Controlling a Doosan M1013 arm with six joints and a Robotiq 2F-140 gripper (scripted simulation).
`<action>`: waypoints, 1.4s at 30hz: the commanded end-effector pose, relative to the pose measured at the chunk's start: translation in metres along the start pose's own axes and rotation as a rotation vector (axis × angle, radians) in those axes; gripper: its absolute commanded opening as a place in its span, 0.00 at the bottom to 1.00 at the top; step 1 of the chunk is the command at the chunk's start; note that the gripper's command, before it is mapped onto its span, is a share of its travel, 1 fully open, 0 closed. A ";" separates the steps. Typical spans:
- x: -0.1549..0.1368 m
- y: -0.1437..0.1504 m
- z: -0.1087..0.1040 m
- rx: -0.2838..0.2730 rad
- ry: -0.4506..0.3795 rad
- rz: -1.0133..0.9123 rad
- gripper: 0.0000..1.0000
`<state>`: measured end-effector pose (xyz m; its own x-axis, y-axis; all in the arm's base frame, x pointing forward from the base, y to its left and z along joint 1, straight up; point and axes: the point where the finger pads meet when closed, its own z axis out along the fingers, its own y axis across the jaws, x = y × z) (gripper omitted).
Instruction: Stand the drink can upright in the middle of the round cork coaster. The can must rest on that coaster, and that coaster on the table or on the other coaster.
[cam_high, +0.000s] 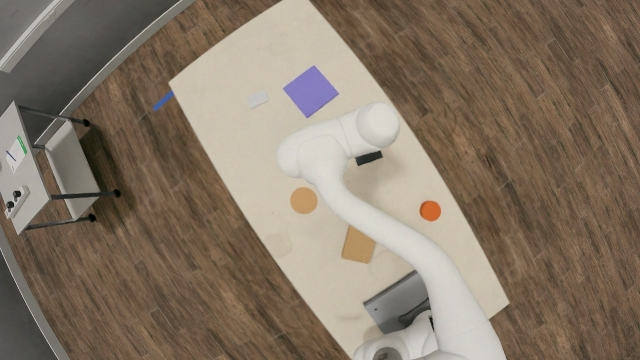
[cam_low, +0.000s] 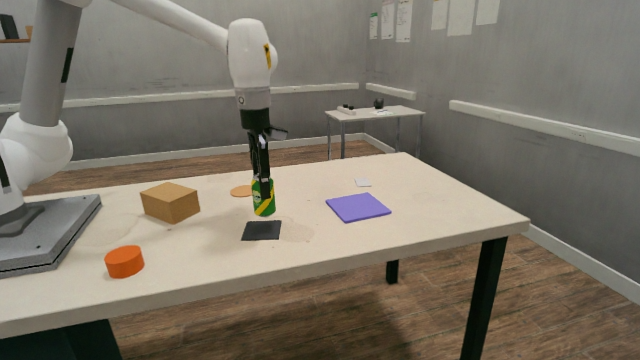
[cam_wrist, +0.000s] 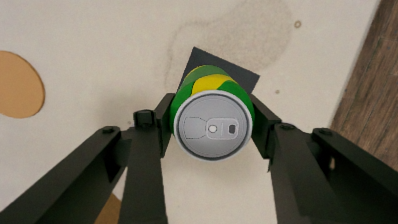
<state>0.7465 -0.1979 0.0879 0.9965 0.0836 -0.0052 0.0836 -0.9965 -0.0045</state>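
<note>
- The round cork coaster (cam_low: 241, 191) lies flat on the table (cam_low: 410, 235), at the left of the wrist view and behind the can in the exterior view. It lies bare and within reach, which suits it as the set-down target.
- The cardboard box (cam_low: 170, 201) and the orange disc (cam_low: 124, 261) stand nearer the arm's base plate (cam_low: 75, 235), well apart from the coaster. Judged from this layout, neither obstructs a direct transfer.
- The gripper (cam_wrist: 214, 131) points straight down, and its fingers pinch the drink can (cam_wrist: 212, 117) from two opposite sides, just below the lid. The vertical grasp keeps the can upright, so no reorientation appears necessary before placement.
- The can sits centred between the fingers, lid facing the wrist camera. In the exterior view its base hangs above the table, clear of the surface.
- The black square coaster (cam_low: 261, 230) lies flat below the can, offset toward the table's near edge. It does not touch the can.
- The purple square mat (cam_low: 358, 206) and a small white card (cam_low: 362, 182) lie to the right, away from the transfer path.
- The step in hand appears to be carrying the can across to the cork coaster.
</note>
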 end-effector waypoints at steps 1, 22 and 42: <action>0.001 0.000 -0.023 0.001 0.004 -0.007 0.10; -0.001 -0.003 -0.056 0.002 0.002 -0.008 0.10; 0.005 -0.047 -0.054 0.003 0.001 -0.001 0.10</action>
<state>0.7483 -0.1666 0.1376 0.9956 0.0939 -0.0083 0.0938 -0.9956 -0.0055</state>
